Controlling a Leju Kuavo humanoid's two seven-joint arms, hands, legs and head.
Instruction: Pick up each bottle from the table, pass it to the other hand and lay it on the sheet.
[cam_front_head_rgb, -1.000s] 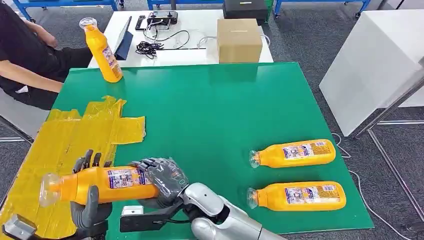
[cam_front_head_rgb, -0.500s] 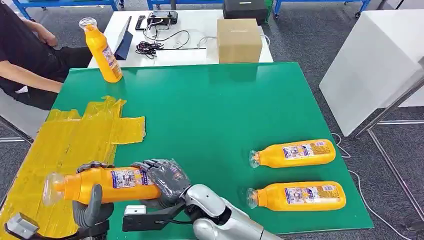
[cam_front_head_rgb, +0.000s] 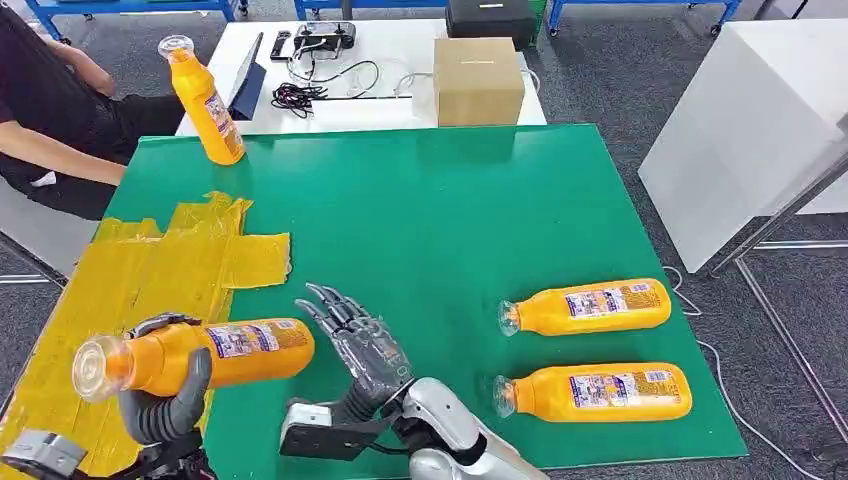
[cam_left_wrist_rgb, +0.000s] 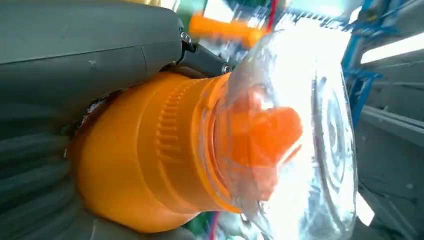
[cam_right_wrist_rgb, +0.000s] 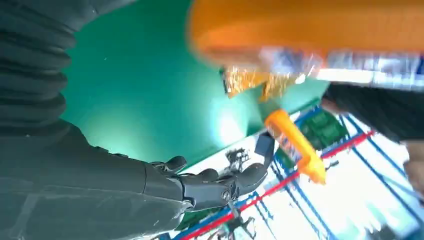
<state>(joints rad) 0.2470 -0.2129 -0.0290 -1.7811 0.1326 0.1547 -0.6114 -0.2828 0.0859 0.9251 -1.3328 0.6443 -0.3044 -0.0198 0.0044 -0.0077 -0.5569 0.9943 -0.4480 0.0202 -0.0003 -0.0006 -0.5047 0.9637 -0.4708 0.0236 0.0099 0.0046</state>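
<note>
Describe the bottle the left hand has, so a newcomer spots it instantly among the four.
Start at the green table, then go to the crinkled yellow sheet on its left side. Above the sheet's near end, the left hand holds an orange bottle horizontally. It's the only one off the table: two lie flat at the right, one stands upright at the far corner.

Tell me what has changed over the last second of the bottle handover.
The right hand has let go of the orange plastic bottle and opened, its fingers spread just beside the bottle's base. The left hand now holds that bottle alone, shifted slightly toward the yellow plastic sheet. The two lying bottles and the standing bottle stayed put.
</note>
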